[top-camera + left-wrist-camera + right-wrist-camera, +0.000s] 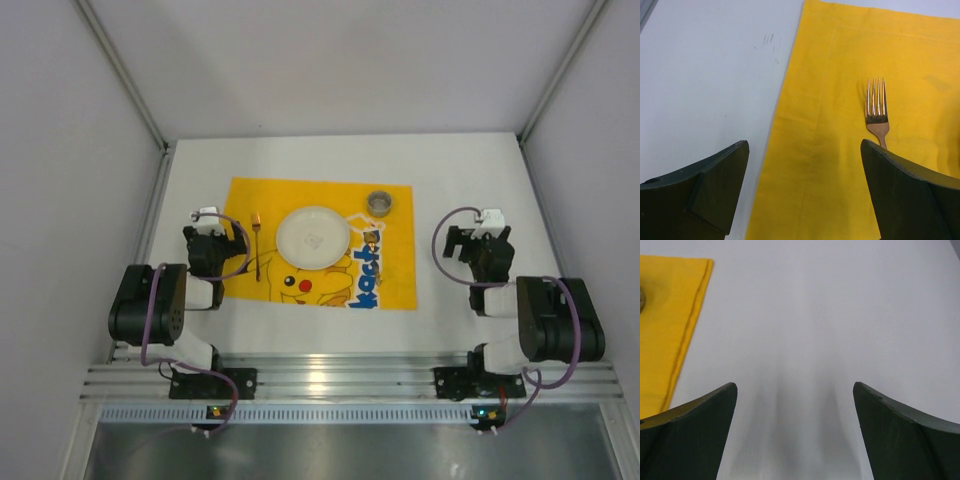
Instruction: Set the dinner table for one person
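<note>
The white dinner table [300,155] carries a yellow Pikachu-print mat [395,270]. On the mat lie a white plate [313,237] in the middle, a copper fork [257,245] left of the plate, and a small metal cup [380,204] at the far right corner. My left gripper [208,222] is open and empty over the mat's left edge, the fork [876,110] just ahead of its right finger. My right gripper [482,228] is open and empty over bare table right of the mat [665,330].
A ribbed aluminium rail [340,380] runs along the near edge with both arm bases on it. Grey walls and metal posts enclose the table on the left, right and back.
</note>
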